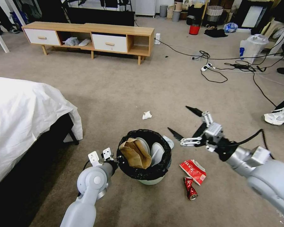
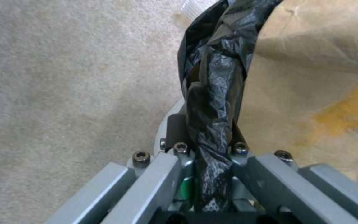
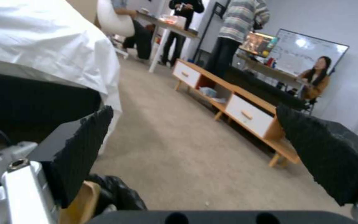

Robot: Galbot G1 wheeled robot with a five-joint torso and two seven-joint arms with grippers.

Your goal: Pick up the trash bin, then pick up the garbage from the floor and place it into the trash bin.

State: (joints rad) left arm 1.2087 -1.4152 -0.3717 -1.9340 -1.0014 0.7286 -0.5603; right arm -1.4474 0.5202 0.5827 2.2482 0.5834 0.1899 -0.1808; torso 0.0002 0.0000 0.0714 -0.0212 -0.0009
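Note:
The trash bin (image 1: 139, 171), white with a black bag over its rim, holds a crumpled brown paper bag (image 1: 136, 153) and pale items. My left gripper (image 1: 116, 160) is shut on the bin's near-left rim; in the left wrist view the black bag rim (image 2: 212, 102) is pinched between the fingers (image 2: 175, 129), beside the paper bag (image 2: 311, 93). My right gripper (image 1: 179, 119) hangs open and empty just right of the bin, its pads (image 3: 85, 146) spread wide. On the floor (image 1: 123, 94) lie a red-and-white carton (image 1: 193, 170), a red can (image 1: 190, 188) and a white tissue (image 1: 147, 115).
A bed with a white sheet (image 1: 22, 113) fills the left side. A low wooden cabinet (image 1: 91, 37) stands at the back. Cables (image 1: 230, 66), a large white plastic bag (image 1: 252, 47) and a red bucket (image 1: 194, 29) are far right. A sneaker (image 1: 279, 116) lies at the right edge.

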